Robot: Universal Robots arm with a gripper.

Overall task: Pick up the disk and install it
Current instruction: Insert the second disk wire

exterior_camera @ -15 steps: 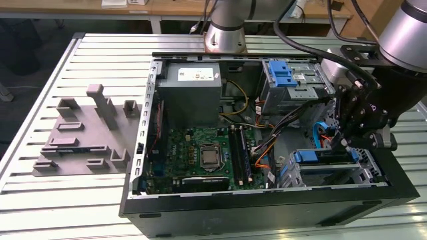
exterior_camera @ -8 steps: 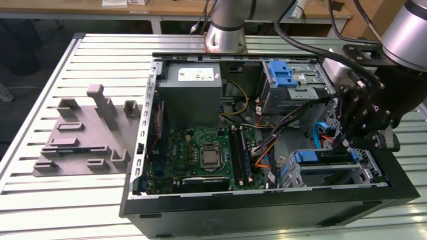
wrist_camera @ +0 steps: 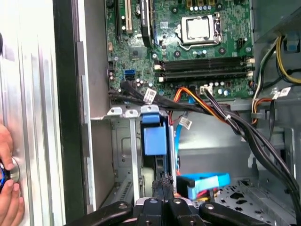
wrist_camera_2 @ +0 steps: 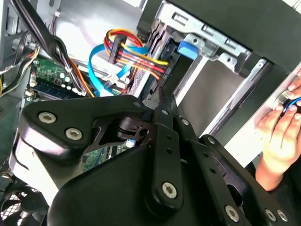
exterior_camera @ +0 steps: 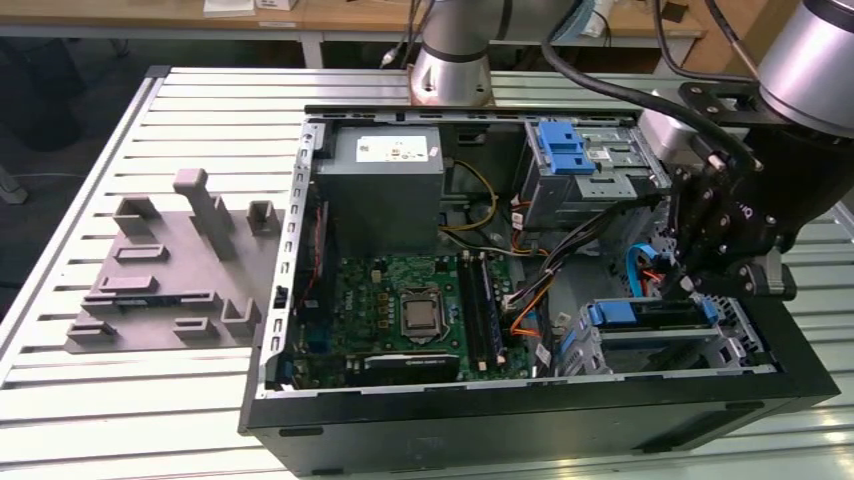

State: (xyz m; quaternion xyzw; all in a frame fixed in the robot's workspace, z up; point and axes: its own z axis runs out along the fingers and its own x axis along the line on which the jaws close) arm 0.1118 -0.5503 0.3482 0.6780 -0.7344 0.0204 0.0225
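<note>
The disk (exterior_camera: 654, 314) sits on edge in the lower drive cage at the front right of the open computer case, with its blue carrier frame (wrist_camera: 154, 139) showing. My gripper (exterior_camera: 690, 292) hangs right over the cage. In the first wrist view its dark fingertips (wrist_camera: 160, 181) are pressed together at the disk's near end, and I cannot tell whether they touch it. The second wrist view shows the gripper (wrist_camera_2: 162, 96) narrowing to one closed tip in front of the cage.
A grey power supply box (exterior_camera: 387, 180) and a silver cage with a blue latch (exterior_camera: 574, 150) stand at the case's back. Blue and orange cables (wrist_camera: 207, 181) lie beside the disk. A person's hand (wrist_camera: 7, 181) rests outside the case wall. A grey fixture (exterior_camera: 174, 265) lies on the exterior view's left.
</note>
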